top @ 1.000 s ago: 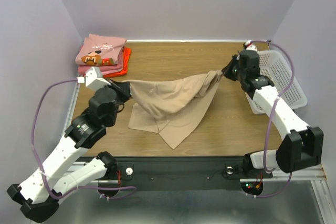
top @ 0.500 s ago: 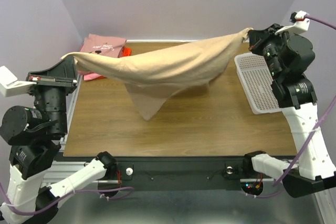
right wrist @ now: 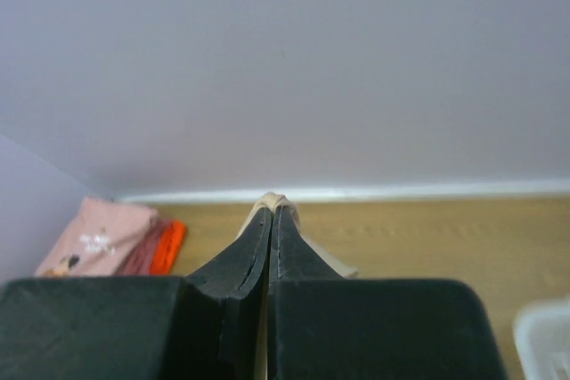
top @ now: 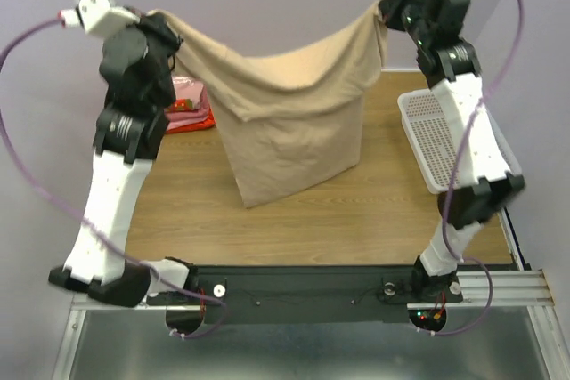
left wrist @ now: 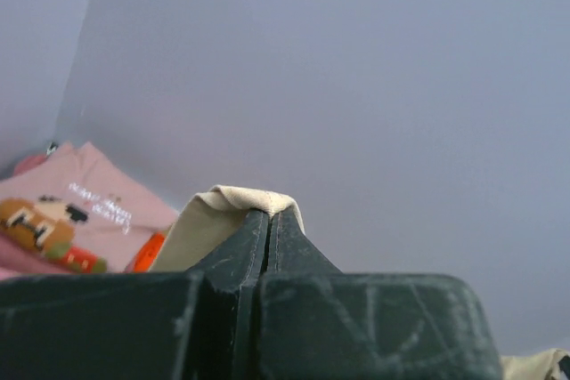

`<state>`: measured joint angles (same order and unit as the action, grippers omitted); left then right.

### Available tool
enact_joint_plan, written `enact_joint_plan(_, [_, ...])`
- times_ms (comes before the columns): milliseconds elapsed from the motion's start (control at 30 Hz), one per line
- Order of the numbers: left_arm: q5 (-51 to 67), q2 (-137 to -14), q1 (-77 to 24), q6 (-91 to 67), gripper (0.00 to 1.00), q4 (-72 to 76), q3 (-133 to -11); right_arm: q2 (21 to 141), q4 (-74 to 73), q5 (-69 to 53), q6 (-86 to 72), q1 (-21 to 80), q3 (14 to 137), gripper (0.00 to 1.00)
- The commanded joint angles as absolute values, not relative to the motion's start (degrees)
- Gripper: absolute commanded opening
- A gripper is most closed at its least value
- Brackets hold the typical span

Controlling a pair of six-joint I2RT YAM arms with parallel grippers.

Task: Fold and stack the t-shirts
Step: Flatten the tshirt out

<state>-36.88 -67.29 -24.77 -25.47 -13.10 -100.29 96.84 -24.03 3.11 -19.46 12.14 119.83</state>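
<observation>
The tan t-shirt (top: 285, 113) hangs spread in the air between both raised arms, its lower edge near the table. My left gripper (top: 165, 20) is shut on its left top corner; the tan cloth (left wrist: 236, 200) pokes out above the closed tips (left wrist: 269, 213). My right gripper (top: 383, 11) is shut on the right top corner, with a bit of tan cloth (right wrist: 272, 200) at the closed tips (right wrist: 271, 211). The folded stack with the dusty pink graphic shirt (top: 185, 95) on top and the orange-red shirt (top: 198, 122) lower down lies at the back left, half hidden by the left arm.
The white mesh basket (top: 441, 144) stands at the table's right edge, under the right arm. The wooden table (top: 303, 220) lies below the hanging shirt. Purple walls close in at the back and on both sides.
Both arms have lifted the tan shirt from lying on the table to hanging high and spread out. The grippers moved up and apart, still shut on its corners.
</observation>
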Motion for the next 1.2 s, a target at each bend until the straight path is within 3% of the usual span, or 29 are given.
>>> enact_joint_plan(0, [-14.56, -79.05, -13.99, -26.54, 0.0, -12.56, -114.9, 105.97, -20.13, -2.52, -17.05, 12.39, 139.44, 0.0])
enact_joint_plan(33, [-11.89, -81.1, -12.5, -27.07, 0.0, -13.26, -117.74, 108.26, -19.87, -2.98, -16.7, 12.31, 147.05, 0.0])
enact_joint_plan(133, [-2.83, -87.61, -8.62, -28.29, 0.0, -14.67, -129.26, 112.94, -18.2, -0.71, -15.65, 12.3, 153.27, 0.0])
enact_joint_plan(267, [1.56, -90.09, -7.91, -30.05, 0.0, -16.62, -134.92, 107.86, -9.33, -2.1, -14.85, 12.13, 144.08, 0.0])
enact_joint_plan(500, [0.36, -78.95, -4.31, -31.9, 0.0, -17.22, -114.49, 96.26, -9.05, -1.76, -12.83, 12.04, 123.87, 0.0])
enact_joint_plan(567, [-6.04, -76.04, -3.26, -32.61, 0.0, -22.73, -109.01, 90.2, -9.14, -1.58, -12.13, 11.95, 112.28, 0.0])
enact_joint_plan(700, [-15.19, -63.84, -1.32, -34.71, 0.0, -21.45, -82.35, 80.44, -10.98, 4.37, -13.09, 11.95, 90.39, 0.0])
enact_joint_plan(800, [-20.28, -59.09, -0.7, -39.19, 0.0, -26.53, -69.76, 73.06, -16.95, 14.9, -17.83, 11.87, 74.74, 0.0])
enact_joint_plan(933, [-17.16, -55.9, 1.4, -42.1, 0.0, -24.27, -54.69, 68.91, -21.35, 14.25, -21.7, 11.69, 59.97, 0.01])
enact_joint_plan(967, [-16.44, -56.59, 1.58, -41.84, 0.18, -24.52, -53.62, 68.82, -22.14, 13.28, -22.23, 11.78, 57.94, 0.07])
enact_joint_plan(1000, [-16.61, -58.52, 1.58, -41.92, 0.3, -25.39, -52.92, 68.91, -22.5, 10.66, -22.24, 11.78, 54.27, 0.26])
enact_joint_plan(1033, [-17.74, -59.58, 1.58, -42.62, 0.56, -27.84, -53.0, 69.17, -23.37, 10.37, -22.76, 11.78, 53.1, 0.33])
enact_joint_plan(1067, [-19.06, -60.72, 1.5, -43.24, 0.72, -28.99, -53.35, 69.34, -23.64, 10.28, -23.29, 11.78, 52.13, 0.43])
enact_joint_plan(1100, [-20.03, -61.86, 1.58, -43.94, 0.75, -29.79, -54.48, 69.43, -23.82, 10.46, -23.29, 11.78, 51.42, 0.57])
enact_joint_plan(1133, [-20.39, -63.7, 1.58, -43.77, 0.77, -30.49, -55.36, 69.69, -23.99, 11.16, -22.94, 11.78, 51.07, 0.84])
enact_joint_plan(1167, [-19.96, -64.24, 1.58, -43.77, 0.77, -30.24, -55.37, 69.78, -24.26, 11.68, -22.68, 11.78, 51.33, 0.97])
